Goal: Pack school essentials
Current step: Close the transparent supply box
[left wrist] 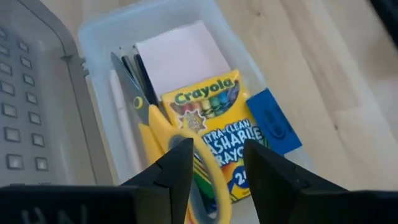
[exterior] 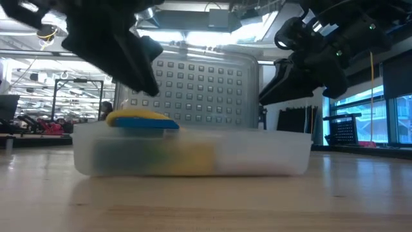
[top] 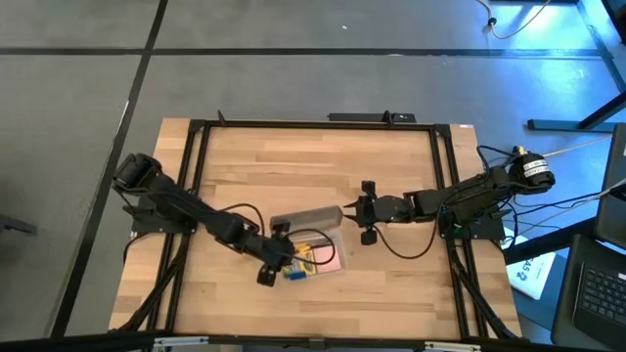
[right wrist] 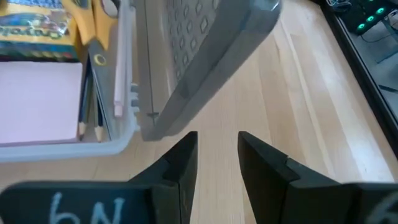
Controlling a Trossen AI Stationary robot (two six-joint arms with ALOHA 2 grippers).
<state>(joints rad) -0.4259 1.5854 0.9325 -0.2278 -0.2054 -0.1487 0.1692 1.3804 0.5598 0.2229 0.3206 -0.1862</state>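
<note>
The clear case [top: 323, 256] sits mid-table with its grey perforated lid [exterior: 193, 84] standing up behind it. Inside lie the yellow-handled scissors [left wrist: 155, 134], the crayon box [left wrist: 217, 118], the pink pad [left wrist: 183, 56], pencils [right wrist: 87, 106] and a pale stick [left wrist: 121, 118]. The blue eraser [left wrist: 273, 121] rests on the crayon box's edge and the case's rim. My left gripper [left wrist: 217, 168] hovers open above the scissors and crayon box, holding nothing. My right gripper [right wrist: 217, 149] stands open over bare table, just short of the lid's lower edge [right wrist: 168, 127]. My right gripper has one fingertip [right wrist: 186, 143] close under the lid's lower corner; I cannot tell whether it touches. Nothing lies between its fingers.
Bare wooden table [top: 293, 156] stretches on the far side of the case and toward the near edge. A black frame [top: 196, 147] runs round the tabletop. A dark cable [top: 401, 249] hangs in a loop from the right arm.
</note>
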